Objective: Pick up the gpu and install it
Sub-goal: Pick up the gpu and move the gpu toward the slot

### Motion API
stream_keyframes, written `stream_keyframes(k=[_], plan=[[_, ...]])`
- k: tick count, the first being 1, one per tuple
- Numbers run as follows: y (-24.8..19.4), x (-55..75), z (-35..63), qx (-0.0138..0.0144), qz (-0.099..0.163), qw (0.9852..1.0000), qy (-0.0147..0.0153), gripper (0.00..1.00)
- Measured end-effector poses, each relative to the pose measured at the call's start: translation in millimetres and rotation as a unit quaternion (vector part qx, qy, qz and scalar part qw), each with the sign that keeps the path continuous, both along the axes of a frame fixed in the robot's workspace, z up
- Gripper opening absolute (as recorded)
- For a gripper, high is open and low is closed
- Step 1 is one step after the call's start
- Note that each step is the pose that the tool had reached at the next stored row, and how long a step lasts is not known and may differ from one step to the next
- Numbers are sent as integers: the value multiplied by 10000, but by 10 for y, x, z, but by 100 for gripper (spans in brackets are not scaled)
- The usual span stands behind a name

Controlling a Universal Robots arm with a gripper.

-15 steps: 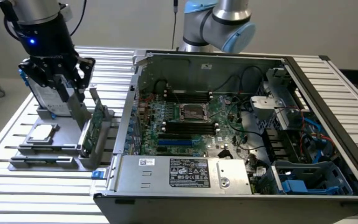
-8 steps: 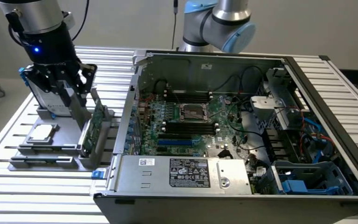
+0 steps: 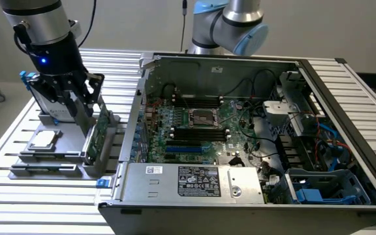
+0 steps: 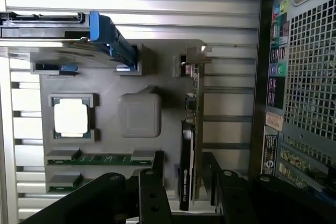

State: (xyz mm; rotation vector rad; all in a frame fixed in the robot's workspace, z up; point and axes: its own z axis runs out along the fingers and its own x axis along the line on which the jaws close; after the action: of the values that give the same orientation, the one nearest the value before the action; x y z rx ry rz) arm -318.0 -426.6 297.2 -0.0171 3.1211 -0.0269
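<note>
The gpu (image 3: 95, 138) stands on edge in a slot of the grey fixture (image 3: 57, 172), its green board facing the computer case. In the wrist view the gpu (image 4: 188, 135) appears edge-on, black shroud on one side, green board on the other, silver bracket at the far end. My gripper (image 3: 86, 115) hangs just above the card's near end, open. Its two black fingers (image 4: 153, 182) straddle the card, one on each side, with small gaps to it. The gripper (image 4: 184, 174) holds nothing.
The grey fixture (image 4: 139, 115) also carries a silver hard drive in a blue frame (image 4: 68, 38), a small square silver chip (image 4: 71, 117) and memory sticks (image 4: 100, 157). The open computer case (image 3: 344, 98) with its motherboard (image 3: 201, 129) lies beside the fixture, on the exterior view's right.
</note>
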Motion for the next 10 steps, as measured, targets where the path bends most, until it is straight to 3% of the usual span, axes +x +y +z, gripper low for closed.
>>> stream_keyframes(k=[10], plan=[[0, 39, -183, 0, 0, 10000, 0, 42]])
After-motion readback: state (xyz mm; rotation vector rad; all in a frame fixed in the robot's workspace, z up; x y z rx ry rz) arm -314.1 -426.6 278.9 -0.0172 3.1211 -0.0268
